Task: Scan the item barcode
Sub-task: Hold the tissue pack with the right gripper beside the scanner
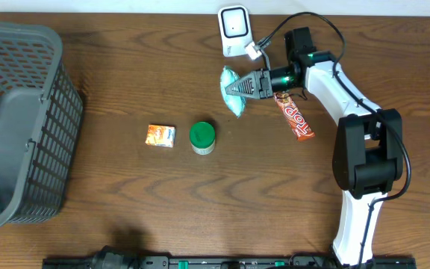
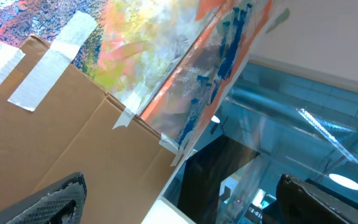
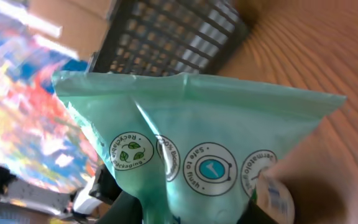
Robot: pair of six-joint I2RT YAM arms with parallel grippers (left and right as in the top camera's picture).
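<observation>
the right end effector [image 1: 234, 88] is clamped on a pale green pouch [image 1: 236, 107], holding it above the bench [image 1: 125, 67] at the far side, just near of the white scanner [image 1: 234, 30]. in the right wrist view the pouch [image 3: 191, 124] fills the frame, round printed marks across its face, pinched at its lower edge. a candy bar [image 1: 295, 118] lies just right of the pouch, under the arm. a small orange box [image 1: 160, 135] and a green-lidded jar [image 1: 202, 137] sit side by side mid-bench, and a grey basket [image 1: 58, 127] stands at the left edge. the left end effector [image 2: 185, 202] is spread wide with nothing between its fingers [image 2: 48, 200], facing taped cardboard [image 2: 55, 143].
</observation>
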